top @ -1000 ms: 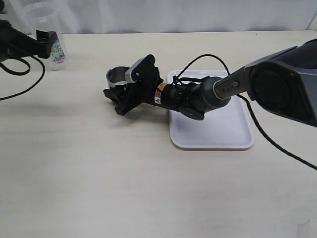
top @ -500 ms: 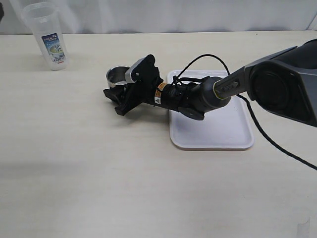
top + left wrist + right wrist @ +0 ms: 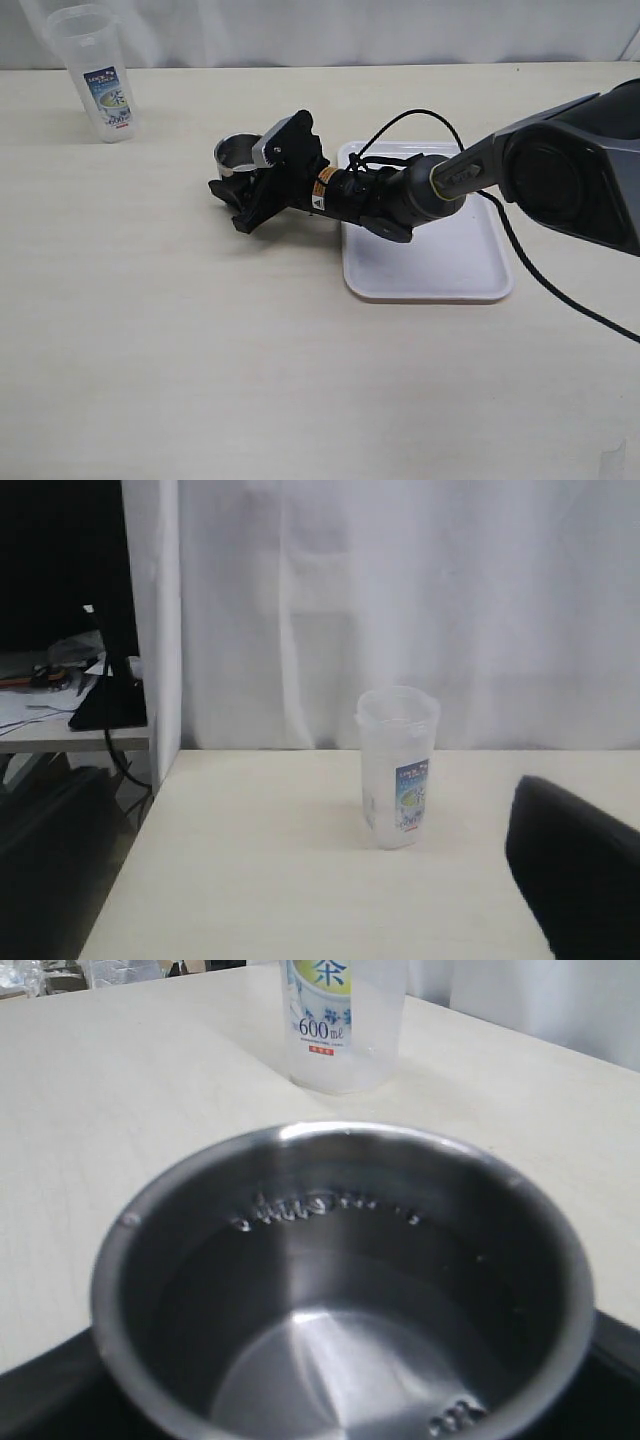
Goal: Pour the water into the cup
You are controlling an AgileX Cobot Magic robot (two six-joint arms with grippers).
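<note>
The steel cup (image 3: pixel 238 152) stands on the table just left of the white tray. My right gripper (image 3: pixel 245 176) is shut on it, one finger on each side. In the right wrist view the cup (image 3: pixel 340 1290) fills the frame, with drops on its shiny inner wall and black fingers (image 3: pixel 35 1400) at its sides. The clear plastic jug (image 3: pixel 96 72) with a blue label stands upright at the far left back and shows in the left wrist view (image 3: pixel 398 768). My left gripper is outside the exterior view. Two dark fingers show wide apart, one on each side of the jug.
A white tray (image 3: pixel 450 260) lies under my right arm, with a black cable looping over it. A white curtain hangs behind the table. In the left wrist view, the table's edge (image 3: pixel 130 880) drops off beside a desk with clutter.
My left gripper, which was beside the jug a second ago, has drawn back out of the exterior view. The jug stays upright. My right gripper and the cup have not moved.
</note>
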